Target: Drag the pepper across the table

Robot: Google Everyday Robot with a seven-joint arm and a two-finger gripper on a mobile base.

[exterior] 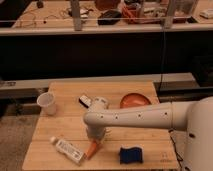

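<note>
Wooden counter (pixel 59 125), seen from the front and slightly above.

- Arm (pixel 142 116): white, reaches in from the right edge and runs left across the middle of the counter; the wrist turns down near the centre.
- Gripper (pixel 94 140): points straight down at the near-centre of the counter, directly over the top end of the pepper. It looks to be in contact with the pepper. Cannot tell whether it is wide, narrow or clamped; the wrist housing hides that part.
- Pepper (pixel 92 149): orange, near the front edge, left of centre, just under the gripper.
- Bottle (pixel 68 150): white, on its side, angled, just left of the pepper, its near end almost touching it.
- Cup (pixel 47 103): white, upright, far-left part of the counter, well apart from the pepper.
- Bowl (pixel 134 99): orange, far-right part, partly behind the arm.
- Sponge (pixel 131 155): blue, front right, near the edge.
- Small dark-and-white item (pixel 85 101), behind the wrist; cannot identify it.
</note>
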